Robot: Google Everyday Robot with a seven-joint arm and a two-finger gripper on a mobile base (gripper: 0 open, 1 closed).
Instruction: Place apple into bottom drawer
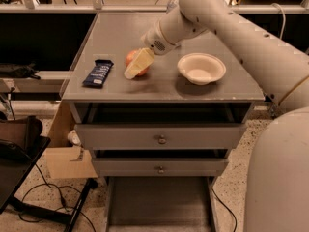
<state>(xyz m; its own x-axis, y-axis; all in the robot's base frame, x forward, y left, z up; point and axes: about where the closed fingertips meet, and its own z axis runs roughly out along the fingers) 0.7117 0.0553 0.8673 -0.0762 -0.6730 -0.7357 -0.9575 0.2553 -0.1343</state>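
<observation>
**While the bottom drawer (159, 204) stands open, apple (131, 57) sits on the tabletop (116, 33)**

Your gripper (138, 64) is against the apple, at the bowl's (201, 68) 9 o'clock; you cannot tell whether it grips. That drawer lies at 6 o'clock.

Gripper (137, 65) in front of the apple (131, 58), touching or just off, you can't tell; the fruit shows behind it on both sides. Well below the gripper, bottom drawer (159, 199) runs off the picture's lower edge.
</observation>
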